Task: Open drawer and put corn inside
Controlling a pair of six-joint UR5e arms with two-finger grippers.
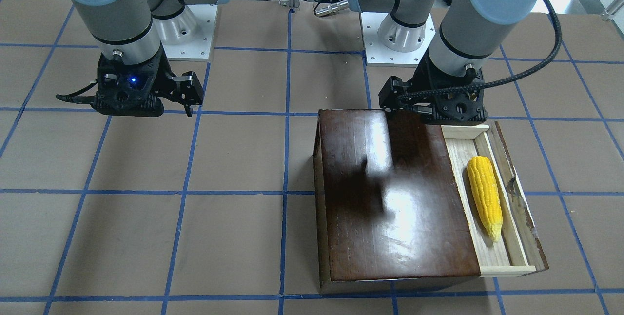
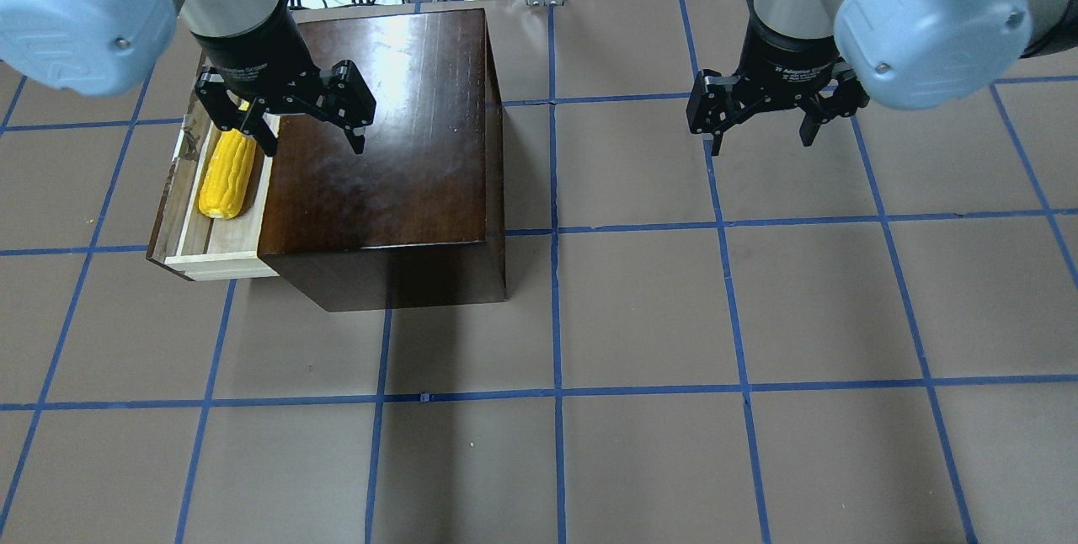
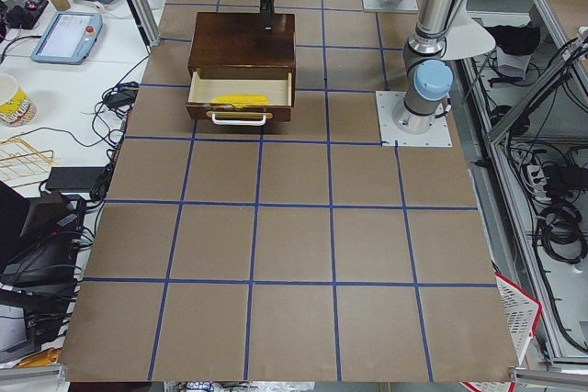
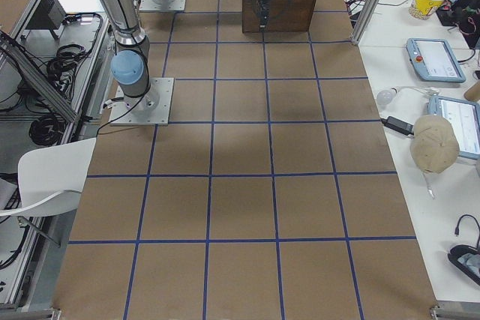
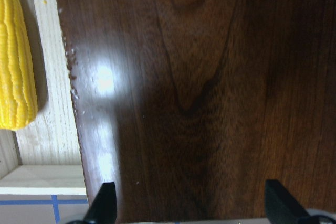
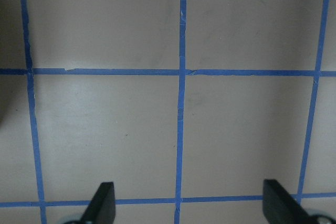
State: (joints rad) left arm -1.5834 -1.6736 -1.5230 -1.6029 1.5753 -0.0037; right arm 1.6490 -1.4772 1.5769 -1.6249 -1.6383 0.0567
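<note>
above the box (image 2: 421,148) the left claw (image 2: 313,136) gapes empty, corn (image 2: 227,178) in the drawer (image 2: 221,263) beside; right claw (image 2: 760,136) gapes empty too.

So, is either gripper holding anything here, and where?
Nothing. The left gripper and right gripper are open and empty; the corn lies in the drawer.

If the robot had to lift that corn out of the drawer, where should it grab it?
Probably across the thick middle of the corn, coming straight down from above. It lies flat along the open drawer, whose walls block a sideways approach.
</note>
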